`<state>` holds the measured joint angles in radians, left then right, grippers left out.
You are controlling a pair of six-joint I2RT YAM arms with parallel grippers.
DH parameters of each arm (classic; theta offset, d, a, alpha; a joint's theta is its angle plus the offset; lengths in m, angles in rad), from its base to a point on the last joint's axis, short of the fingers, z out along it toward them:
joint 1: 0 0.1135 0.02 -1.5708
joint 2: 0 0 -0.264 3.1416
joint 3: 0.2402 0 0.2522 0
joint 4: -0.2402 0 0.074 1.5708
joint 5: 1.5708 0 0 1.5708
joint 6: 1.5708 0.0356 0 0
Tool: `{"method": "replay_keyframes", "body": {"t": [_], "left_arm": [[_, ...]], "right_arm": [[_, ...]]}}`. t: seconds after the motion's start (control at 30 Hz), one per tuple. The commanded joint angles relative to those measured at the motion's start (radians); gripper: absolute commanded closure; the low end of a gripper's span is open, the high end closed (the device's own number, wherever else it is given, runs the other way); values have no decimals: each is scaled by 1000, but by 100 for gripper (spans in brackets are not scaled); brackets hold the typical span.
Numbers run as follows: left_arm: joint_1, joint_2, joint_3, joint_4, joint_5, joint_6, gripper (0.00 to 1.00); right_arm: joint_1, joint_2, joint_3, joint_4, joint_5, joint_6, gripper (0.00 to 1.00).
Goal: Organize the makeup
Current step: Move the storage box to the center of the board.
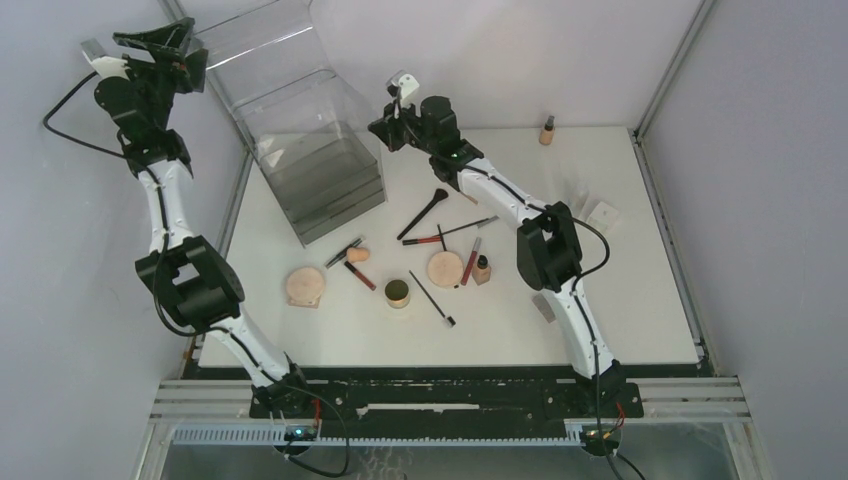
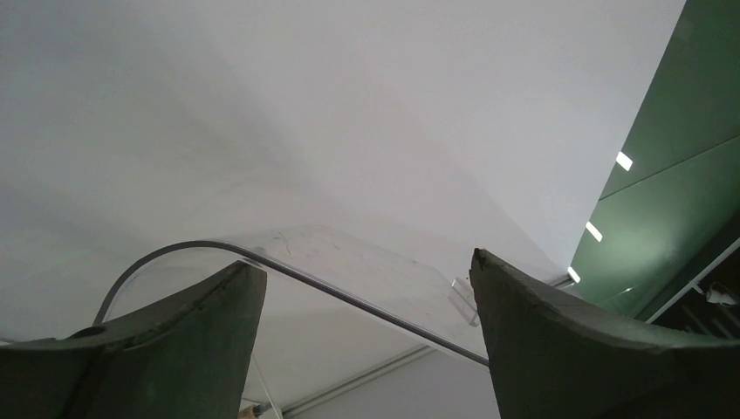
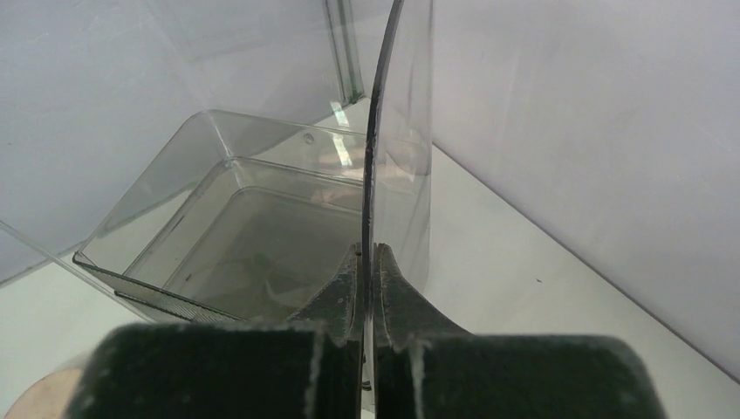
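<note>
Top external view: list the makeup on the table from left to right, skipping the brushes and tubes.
tan compact → peach sponge → dark round jar → second tan compact → beige bottle → far bottle → white boxes

My left arm (image 1: 166, 212), right arm (image 1: 497, 190): white link shells, black joint housings. Black cables trail along both. My fingers (image 2: 558, 349): dark green, curved, scuffed edges.

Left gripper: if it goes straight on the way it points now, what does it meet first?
Probably the clear lid, whose curved edge crosses just ahead of the open left gripper; behind it only white wall shows. The depth is unclear.
</note>
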<state>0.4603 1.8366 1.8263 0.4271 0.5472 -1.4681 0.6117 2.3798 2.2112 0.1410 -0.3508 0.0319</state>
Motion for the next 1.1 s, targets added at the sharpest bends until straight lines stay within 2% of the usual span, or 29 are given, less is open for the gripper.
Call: {"method": "replay_keyframes", "body": {"t": [0.0, 0.3, 0.53, 0.93, 1.07], "left_arm": [[7, -45, 110, 69, -70, 58, 10], [4, -102, 99, -21, -138, 110, 0], [-23, -128, 57, -27, -246, 105, 0], [-157, -128, -9, 109, -564, 81, 0], [-176, -131, -18, 132, -610, 74, 0]], "right_arm": [[6, -106, -6, -62, -120, 59, 100], [1, -105, -12, -77, -138, 88, 100], [2, -101, -9, -78, -140, 89, 100], [3, -91, 4, -72, -147, 125, 100], [6, -75, 31, -94, -153, 126, 100]]}}
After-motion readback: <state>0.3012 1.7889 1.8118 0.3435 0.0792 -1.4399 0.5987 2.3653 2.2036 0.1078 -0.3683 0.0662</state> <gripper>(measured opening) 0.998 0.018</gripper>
